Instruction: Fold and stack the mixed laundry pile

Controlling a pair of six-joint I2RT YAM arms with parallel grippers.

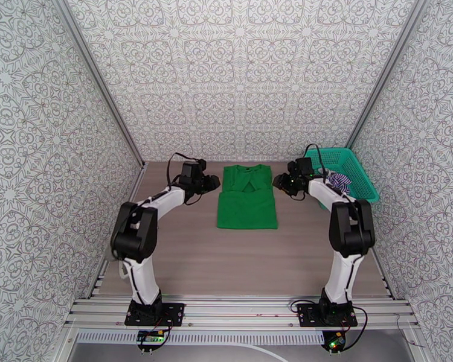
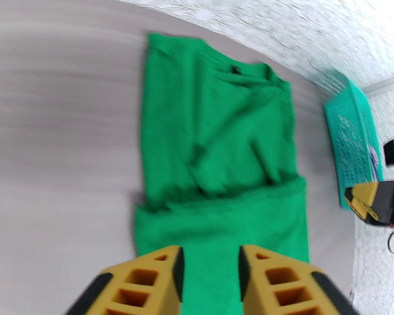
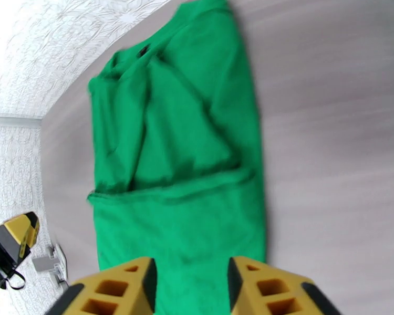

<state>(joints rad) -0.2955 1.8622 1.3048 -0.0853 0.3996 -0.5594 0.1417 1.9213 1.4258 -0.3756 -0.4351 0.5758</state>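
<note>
- two pincers parted and empty: left gripper [image 1: 211, 183] and right gripper [image 1: 282, 181] flank the green cloth [image 1: 247, 200] (one per side, for an even fold).
- it lies flat between them, part-folded; striped shirt [image 1: 341, 182] sits at the basket [image 1: 341, 161] rim.

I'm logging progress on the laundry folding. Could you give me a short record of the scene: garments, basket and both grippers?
green garment: flat on the middle of the table, sleeves folded inward, collar toward the far wall
basket: teal mesh, far right of the table
striped shirt: bunched at the basket's near edge, not yet folded
left gripper: open, empty, beside the green garment's left edge
right gripper: open, empty, beside its right edge
stack: not yet started
</note>
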